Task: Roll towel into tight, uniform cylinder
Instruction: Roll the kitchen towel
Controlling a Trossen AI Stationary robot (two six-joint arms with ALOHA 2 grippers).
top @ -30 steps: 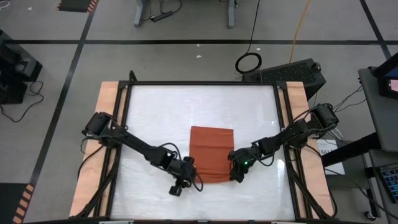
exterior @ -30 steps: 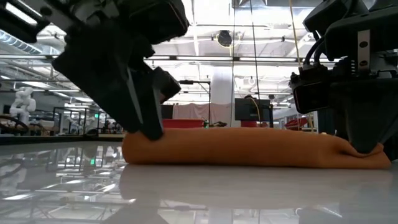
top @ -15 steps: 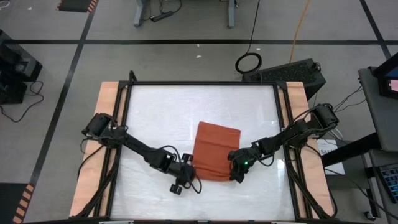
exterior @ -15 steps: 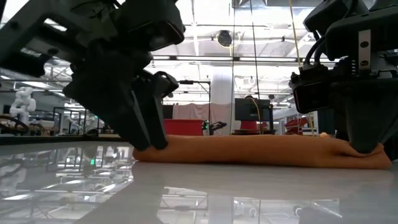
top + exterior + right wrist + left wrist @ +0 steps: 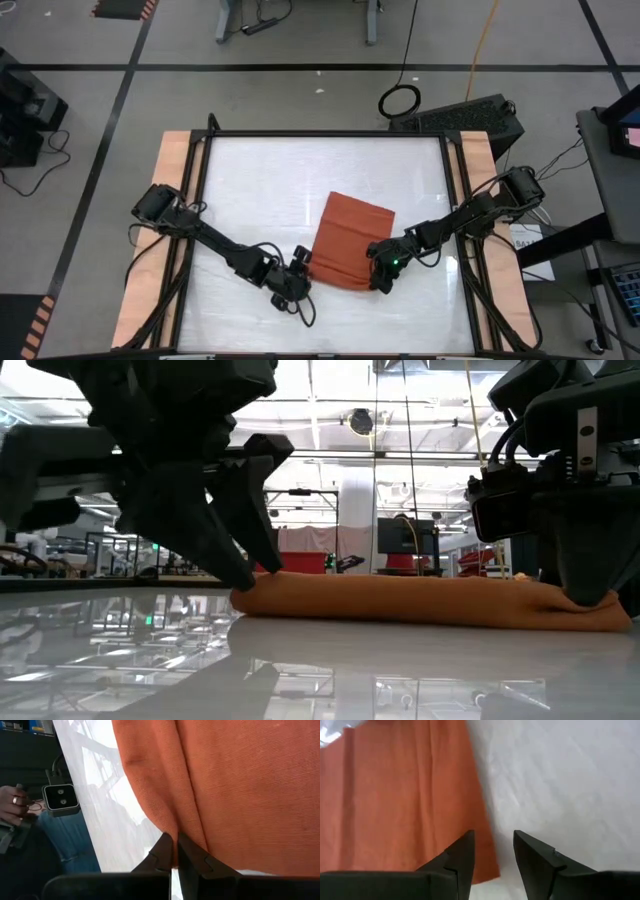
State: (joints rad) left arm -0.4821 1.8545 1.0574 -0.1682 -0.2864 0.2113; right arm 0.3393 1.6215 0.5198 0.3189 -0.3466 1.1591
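Rolling step: I judge the first turn of the roll is being formed at the near edge of the towel (image 5: 345, 243), with most of the cloth lying flat.
Towel position: it lies on the white desk (image 5: 260, 180), right of centre, skewed so its far end leans toward the right side.
Near edge, low view: a low, thick ridge of cloth (image 5: 420, 600) runs between the two arms; it looks fuller at the right end than at the left.
Right gripper (image 5: 174, 851): jaws together, pinching a fold of the towel at its near right corner.
Left gripper (image 5: 492, 851): jaws apart, straddling the towel's near left edge, one finger (image 5: 460, 857) over the cloth and the other over bare desk; nothing is clamped that I can see.
Grip advice: I would close the left jaws on the corner fold before turning, so both ends are held alike.
Alignment advice: I would square the near edge to the line between the grippers first; a skewed start tends to give a cone, not a cylinder.
Motion advice: advance both ends together, low to the desk, keeping light tension across the width.
Risk: thin fabric may slip out of a one-sided grip and loosen the core.
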